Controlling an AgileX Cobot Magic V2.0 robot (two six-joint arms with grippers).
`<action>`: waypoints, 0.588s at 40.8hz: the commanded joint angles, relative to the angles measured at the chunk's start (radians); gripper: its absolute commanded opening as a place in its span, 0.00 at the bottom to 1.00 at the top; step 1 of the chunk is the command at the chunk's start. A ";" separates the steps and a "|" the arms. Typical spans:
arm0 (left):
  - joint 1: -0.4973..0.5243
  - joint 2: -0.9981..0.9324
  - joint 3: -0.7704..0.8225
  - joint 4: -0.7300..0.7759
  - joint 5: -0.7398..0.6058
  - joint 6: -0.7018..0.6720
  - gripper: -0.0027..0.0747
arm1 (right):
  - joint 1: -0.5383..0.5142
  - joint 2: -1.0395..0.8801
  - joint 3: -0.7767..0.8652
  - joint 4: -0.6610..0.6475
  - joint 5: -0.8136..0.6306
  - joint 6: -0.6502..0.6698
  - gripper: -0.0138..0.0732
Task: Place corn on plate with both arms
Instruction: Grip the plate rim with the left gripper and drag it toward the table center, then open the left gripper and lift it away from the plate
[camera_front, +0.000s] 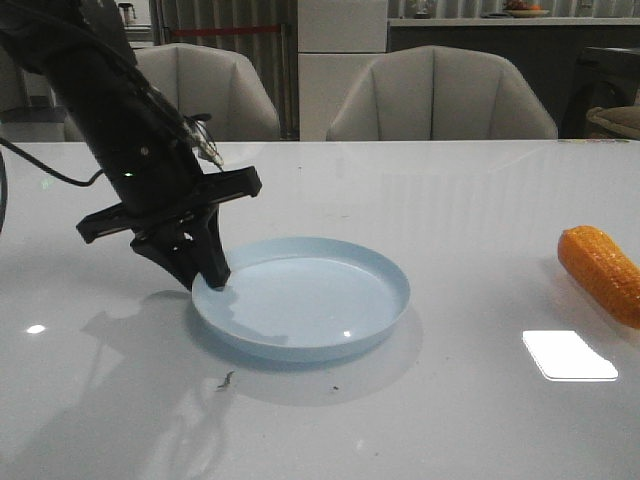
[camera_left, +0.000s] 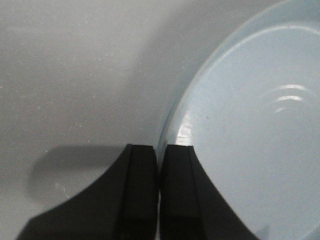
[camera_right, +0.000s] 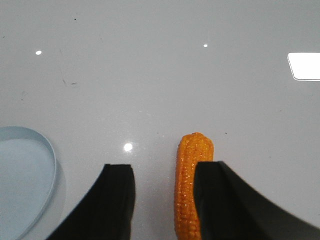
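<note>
On the glossy white table (camera_front: 420, 200), the left gripper (camera_front: 203, 268) pinches the pale blue plate's (camera_front: 330, 345) rim while the right gripper (camera_right: 164, 182), spread, hovers over the ungrasped corn (camera_front: 603, 272) near the right edge.

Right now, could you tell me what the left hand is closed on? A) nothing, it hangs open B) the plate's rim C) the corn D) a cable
B: the left hand has its fingers pinched on the plate rim, while the corn lies apart.
</note>
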 joint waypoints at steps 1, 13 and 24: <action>-0.009 -0.054 -0.027 -0.028 0.005 0.008 0.21 | -0.002 -0.008 -0.036 -0.010 -0.075 -0.004 0.62; -0.009 -0.054 -0.073 0.028 0.003 0.066 0.57 | -0.002 -0.008 -0.036 -0.010 -0.027 -0.004 0.62; 0.020 -0.056 -0.350 0.061 0.097 0.079 0.59 | -0.002 -0.008 -0.036 -0.010 -0.027 -0.004 0.62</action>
